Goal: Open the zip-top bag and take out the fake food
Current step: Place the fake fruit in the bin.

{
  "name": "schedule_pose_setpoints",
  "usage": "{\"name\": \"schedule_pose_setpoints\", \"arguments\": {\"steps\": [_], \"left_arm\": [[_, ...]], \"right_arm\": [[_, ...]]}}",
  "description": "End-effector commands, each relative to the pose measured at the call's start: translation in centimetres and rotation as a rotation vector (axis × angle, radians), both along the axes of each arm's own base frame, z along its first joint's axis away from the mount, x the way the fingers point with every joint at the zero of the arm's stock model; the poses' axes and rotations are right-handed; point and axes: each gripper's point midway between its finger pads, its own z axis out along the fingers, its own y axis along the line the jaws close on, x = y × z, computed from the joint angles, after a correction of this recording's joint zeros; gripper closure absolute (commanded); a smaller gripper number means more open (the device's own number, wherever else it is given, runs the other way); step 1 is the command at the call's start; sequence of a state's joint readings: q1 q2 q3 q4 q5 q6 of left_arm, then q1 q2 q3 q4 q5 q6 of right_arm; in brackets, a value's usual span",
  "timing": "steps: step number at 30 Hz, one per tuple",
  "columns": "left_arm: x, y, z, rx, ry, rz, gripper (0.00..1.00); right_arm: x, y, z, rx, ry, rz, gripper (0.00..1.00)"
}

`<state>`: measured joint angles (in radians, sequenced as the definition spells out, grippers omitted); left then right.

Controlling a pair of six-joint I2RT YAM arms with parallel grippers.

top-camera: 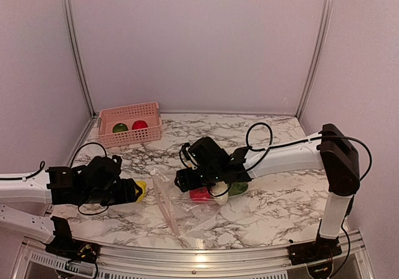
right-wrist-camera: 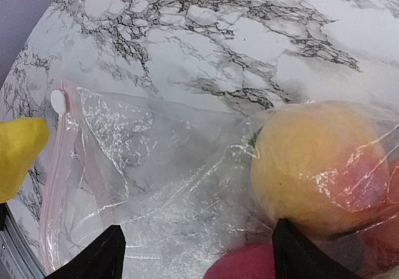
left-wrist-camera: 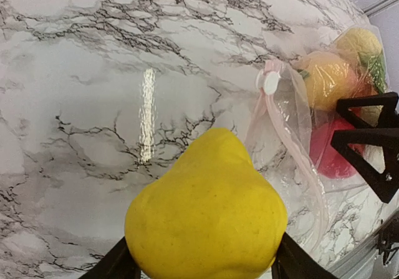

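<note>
The black left gripper (left-wrist-camera: 199,263) is clamping a yellow pear-shaped toy fruit (left-wrist-camera: 206,210); the black right gripper (right-wrist-camera: 196,257) is hanging low, jaws spread wide.

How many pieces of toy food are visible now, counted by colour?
Red: 2, red basket piece and red bag piece
Green: 2, green basket piece and green bag piece
Yellow: 1, yellow piece in the left gripper
Orange: 1, orange piece, bagged
Pale yellow: 1, pale yellow piece, bagged
Total: 7
</note>
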<state>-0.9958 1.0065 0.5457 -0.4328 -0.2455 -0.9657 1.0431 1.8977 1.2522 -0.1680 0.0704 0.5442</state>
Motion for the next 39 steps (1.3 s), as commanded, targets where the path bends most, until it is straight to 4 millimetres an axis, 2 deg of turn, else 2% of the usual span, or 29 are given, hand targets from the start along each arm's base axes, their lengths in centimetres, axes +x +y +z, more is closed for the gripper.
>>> {"name": "schedule_pose_setpoints", "arguments": {"steps": [1,6,12,17,21,24,28,29,37,39], "left_arm": [[2.5,1.7,5.1,0.04,-0.145,0.105,0.6],[6.9,2.6,8.5,0.081,-0.232,0.147,0.6],[14.5,5.4,12.2,0.075,-0.326,0.26,0.6],[20.8,7.5,13.7,0.089,-0.358,0.337,0.6],[25.3,9.3,13.1,0.084,-0.336,0.39,0.6],[28.4,10.3,11.5,0.08,-0.306,0.409,0.6],[31.7,10.8,9.6,0.071,-0.259,0.394,0.59],[32.5,10.7,9.6,0.071,-0.262,0.39,0.58],[35.8,12.2,6.6,0.1,-0.2,0.401,0.54],[36.2,12.3,5.9,0.104,-0.182,0.394,0.48]], "right_arm": [[0.5,-1.0,0.8,-0.043,-0.022,-0.014,0.21],[0.3,-0.6,3.1,-0.027,-0.058,-0.006,0.21],[-0.3,-0.7,5.5,-0.003,-0.087,-0.002,0.2],[-0.9,-1.3,6.7,-0.005,-0.105,-0.009,0.19],[-1.2,-2.3,7.6,0.003,-0.115,-0.025,0.19],[-1.5,-3.0,8.4,0.013,-0.122,-0.037,0.18],[-1.7,-4.1,8.9,0.011,-0.128,-0.057,0.18],[-1.8,-4.4,8.9,0.009,-0.13,-0.061,0.18],[-2.3,-5.9,9.2,0.007,-0.128,-0.086,0.18],[-2.4,-6.2,9.2,0.006,-0.127,-0.091,0.18]]}}
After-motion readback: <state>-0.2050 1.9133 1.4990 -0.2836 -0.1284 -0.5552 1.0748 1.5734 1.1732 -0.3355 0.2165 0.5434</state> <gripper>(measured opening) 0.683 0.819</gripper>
